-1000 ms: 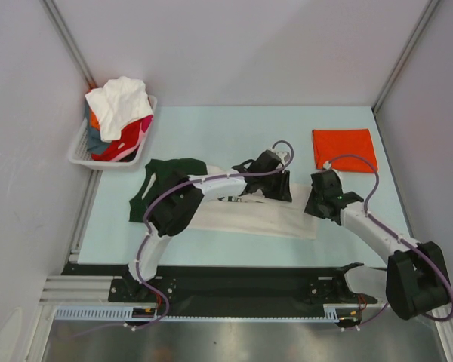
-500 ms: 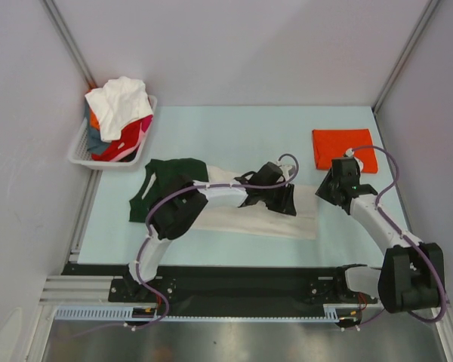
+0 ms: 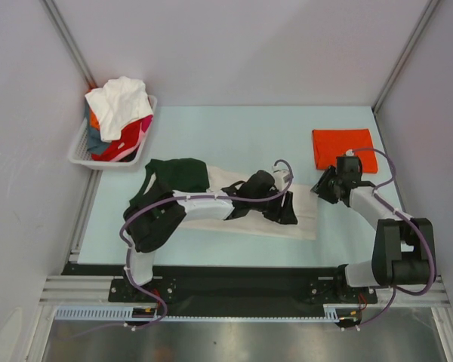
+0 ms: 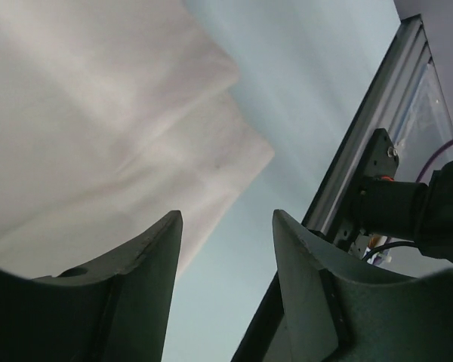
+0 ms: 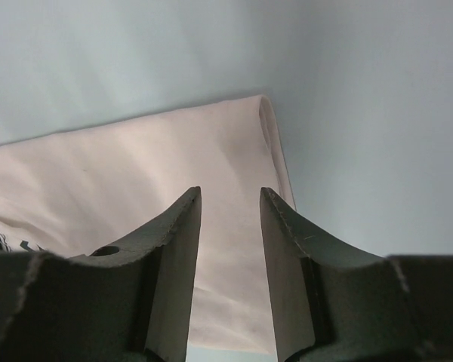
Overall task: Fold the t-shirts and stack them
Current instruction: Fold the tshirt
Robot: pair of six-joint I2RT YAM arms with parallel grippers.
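The fingers of the left gripper stand apart with nothing between them, wider than a second ago; the fingers of the right gripper have spread as well and are just as empty; so both appear to have let go of the cream shirt, which lies flat on the table as a long strip, its dark green shoulders towards the left; the left gripper hovers low over the strip's right half, having slid a little towards the near edge; the right arm has pulled back off the hem, and its gripper now hangs between that hem and the folded orange shirt at the far right; this probably marks one fold laid down and released, with the crosswise folds not yet made; the other shirts sit heaped in the basket at the far left, well apart and not yet folded.
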